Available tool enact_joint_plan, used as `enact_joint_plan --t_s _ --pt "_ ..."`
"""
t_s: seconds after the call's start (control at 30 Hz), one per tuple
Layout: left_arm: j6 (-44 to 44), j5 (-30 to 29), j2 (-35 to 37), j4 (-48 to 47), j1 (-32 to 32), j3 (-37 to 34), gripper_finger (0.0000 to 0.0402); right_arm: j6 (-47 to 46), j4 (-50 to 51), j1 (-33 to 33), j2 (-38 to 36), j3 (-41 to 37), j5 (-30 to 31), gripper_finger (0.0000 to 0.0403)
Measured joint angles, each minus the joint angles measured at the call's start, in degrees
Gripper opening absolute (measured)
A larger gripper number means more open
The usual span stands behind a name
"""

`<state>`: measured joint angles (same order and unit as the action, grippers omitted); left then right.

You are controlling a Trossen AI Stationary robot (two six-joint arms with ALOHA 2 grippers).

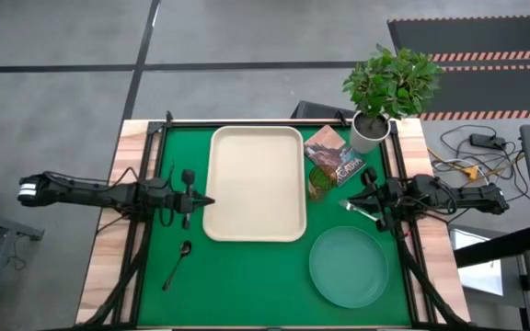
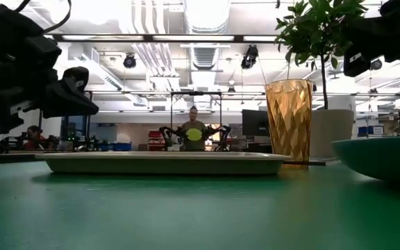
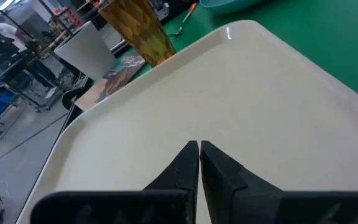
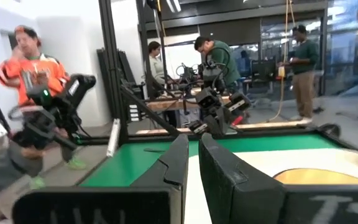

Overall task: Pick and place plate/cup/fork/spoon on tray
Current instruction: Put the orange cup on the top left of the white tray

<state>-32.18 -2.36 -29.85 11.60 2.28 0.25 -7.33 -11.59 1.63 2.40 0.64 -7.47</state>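
Note:
The cream tray (image 1: pixel 256 184) lies in the middle of the green mat. The teal plate (image 1: pixel 349 267) lies at the near right. The amber cup (image 1: pixel 318 181) stands upright at the tray's right edge, just in front of a booklet. The dark spoon (image 1: pixel 178 262) lies at the near left. The pale fork (image 1: pixel 355 209) lies on the mat between cup and plate, under my right gripper (image 1: pixel 359 197). My right gripper (image 4: pixel 192 142) is shut and empty, above the mat. My left gripper (image 1: pixel 206 200) is shut and empty, just over the tray's left rim (image 3: pixel 199 147).
A white pot with a green plant (image 1: pixel 372 129) stands at the far right corner. A printed booklet (image 1: pixel 334 154) lies beside it. People stand in the room beyond the table (image 4: pixel 27 56). The mat's near middle (image 1: pixel 247 285) is bare.

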Motion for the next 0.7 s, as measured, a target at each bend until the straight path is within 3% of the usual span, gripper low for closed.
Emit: enact_joint_plan --t_s 0.07,0.23,0.47,0.7 --pt "1.7 0.2 -0.1 1.4 0.0 0.0 0.0 -2.4 -0.8 0.0 0.0 0.0 0.0 0.0027" --pt "18.9 1.4 -1.1 8.8 0.0 0.0 0.0 -3.2 -1.3 0.0 0.0 0.0 0.0 0.0027" --pt "19.9 1.8 -2.7 22.9 -0.1 0.0 0.0 -3.2 -2.4 0.0 0.0 0.0 0.0 0.0027" --pt "19.9 1.8 -4.3 32.4 -0.1 0.0 0.0 2.9 -12.7 0.0 0.0 0.0 -0.5 0.0027"
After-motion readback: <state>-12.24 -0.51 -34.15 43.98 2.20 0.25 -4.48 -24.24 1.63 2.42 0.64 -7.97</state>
